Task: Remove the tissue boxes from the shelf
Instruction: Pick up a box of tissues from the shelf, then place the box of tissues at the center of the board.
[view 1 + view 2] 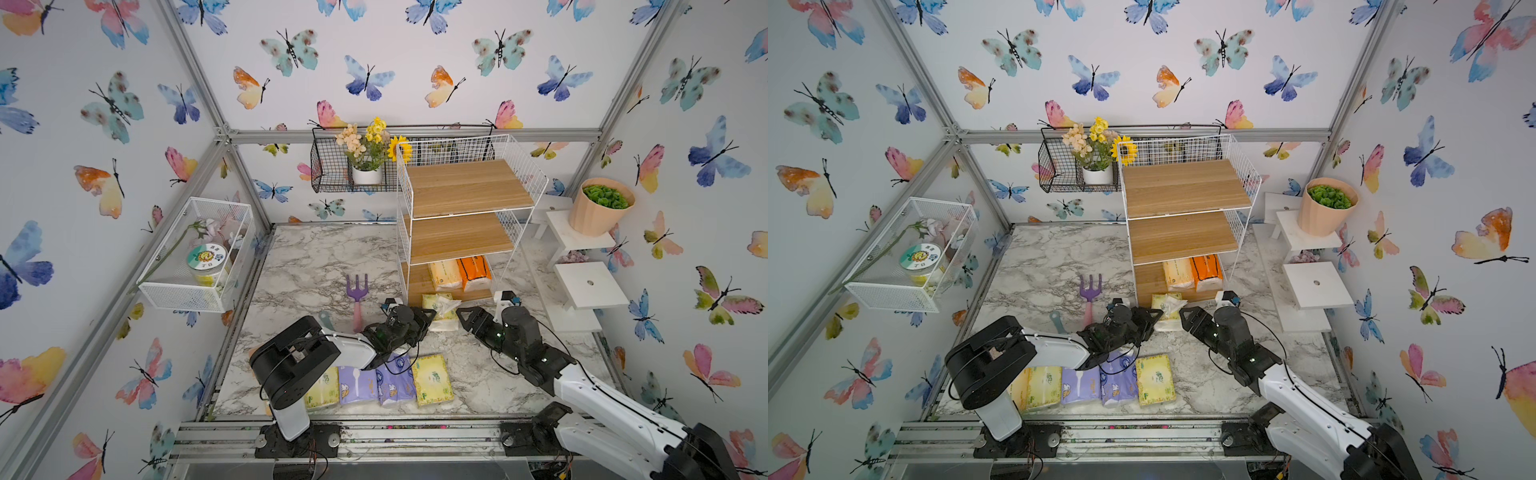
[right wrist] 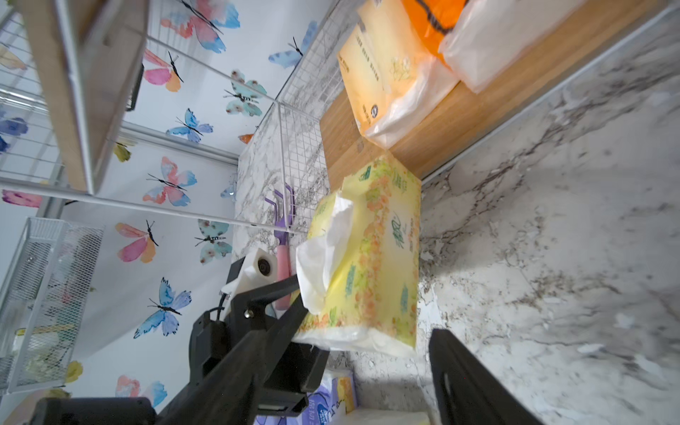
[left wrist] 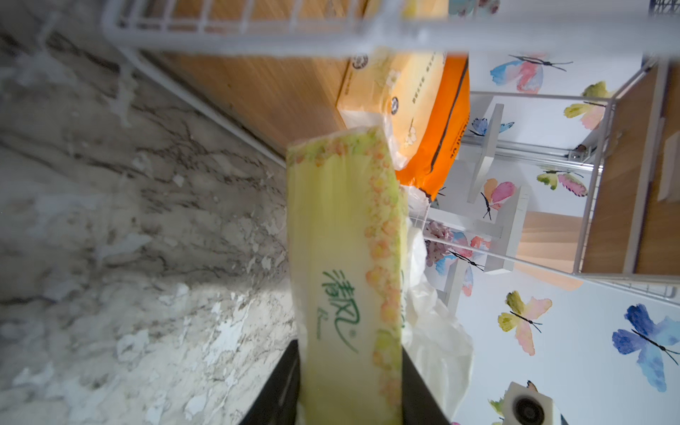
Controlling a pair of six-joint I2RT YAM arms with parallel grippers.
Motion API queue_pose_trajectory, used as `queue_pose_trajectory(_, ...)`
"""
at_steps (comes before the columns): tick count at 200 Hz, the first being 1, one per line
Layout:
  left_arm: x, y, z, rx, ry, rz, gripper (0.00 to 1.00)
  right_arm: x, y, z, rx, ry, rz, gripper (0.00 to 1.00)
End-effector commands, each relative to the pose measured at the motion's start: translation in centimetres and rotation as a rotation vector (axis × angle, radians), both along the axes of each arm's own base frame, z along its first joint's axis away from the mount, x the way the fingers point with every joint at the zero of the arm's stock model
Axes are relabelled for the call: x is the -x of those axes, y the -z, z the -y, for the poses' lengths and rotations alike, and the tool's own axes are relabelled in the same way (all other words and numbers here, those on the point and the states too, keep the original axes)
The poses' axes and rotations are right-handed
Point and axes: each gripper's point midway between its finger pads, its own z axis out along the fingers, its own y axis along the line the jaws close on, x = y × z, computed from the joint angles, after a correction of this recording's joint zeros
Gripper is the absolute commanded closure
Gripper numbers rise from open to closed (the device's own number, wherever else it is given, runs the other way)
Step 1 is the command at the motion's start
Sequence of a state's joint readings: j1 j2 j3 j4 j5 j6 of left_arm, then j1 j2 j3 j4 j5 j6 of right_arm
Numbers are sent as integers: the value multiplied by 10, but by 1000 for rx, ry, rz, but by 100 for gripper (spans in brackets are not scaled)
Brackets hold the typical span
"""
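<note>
Pale yellow-green plastic wrap, an orange-flower border along the edges and a green script logo on one side: that is the yellow-green pack (image 3: pixel 342 257) I have pinched in the left gripper (image 1: pixel 428 316). A black finger (image 3: pixel 279 390) sits on each of two opposite faces, and a wad of white tissue (image 2: pixel 323 250) spills from its opening. Its long axis runs straight out from the jaws, far end aimed at the foot of the shelf (image 1: pixel 469 187). Whether it rests on the marble table (image 1: pixel 311 266) I cannot tell. Just beside the left gripper, at the same end of the pack, the right gripper (image 1: pixel 464 319) stands wide and grips nothing; one finger (image 2: pixel 463 368) is clearly apart from the wrap. Just past the pack's far end, on the shelf's bottom board, a peach-orange pack (image 1: pixel 444 274) and a bright orange pack (image 1: pixel 473 270) lie touching side by side, long axes running into the shelf. Behind the left gripper, toward its arm's base, a row lies flat on the marble: a pale yellow pack (image 1: pixel 322 388), two purple packs (image 1: pixel 357 384) and a second yellow-green pack (image 1: pixel 432 380), lengthwise toward the shelf.
</note>
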State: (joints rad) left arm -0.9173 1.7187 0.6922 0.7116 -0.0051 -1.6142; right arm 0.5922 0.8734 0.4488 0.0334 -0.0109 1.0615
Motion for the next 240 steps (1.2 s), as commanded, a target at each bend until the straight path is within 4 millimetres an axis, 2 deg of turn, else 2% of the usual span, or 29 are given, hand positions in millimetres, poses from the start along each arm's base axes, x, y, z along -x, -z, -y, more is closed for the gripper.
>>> queue_pose_trajectory(1, 14, -30, 10, -7, 27, 65, 63, 2, -20, 41, 150, 131, 56, 21)
queue_pose_trajectory(26, 42, -36, 23, -70, 68, 68, 62, 12, -52, 68, 203, 200, 132, 21)
queue_pose_trajectory(62, 95, -23, 39, -160, 98, 24, 62, 27, -80, 94, 251, 261, 182, 21)
queue_pose_trajectory(86, 120, -11, 53, -191, 132, 1, 63, 33, -82, 105, 265, 293, 183, 21)
queue_pose_trajectory(118, 147, 9, 70, -222, 175, -41, 63, 37, -76, 105, 240, 295, 177, 21)
queue_pose_trajectory(134, 150, 14, 73, -257, 172, -32, 61, 38, -70, 105, 239, 291, 165, 21)
queue_pose_trajectory(160, 150, 19, 71, -298, 155, -17, 50, 39, -61, 103, 238, 279, 148, 21)
queue_pose_trajectory(181, 151, 19, 69, -323, 144, -10, 32, 40, -54, 104, 249, 283, 135, 21)
queue_pose_trajectory(200, 152, 17, 67, -332, 140, -2, 22, 40, -49, 106, 259, 288, 126, 21)
queue_pose_trajectory(218, 150, 8, 60, -345, 123, 26, 19, 40, -39, 106, 271, 289, 101, 21)
queue_pose_trajectory(240, 144, -4, 45, -385, 90, 74, 18, 41, -11, 108, 308, 305, 3, 21)
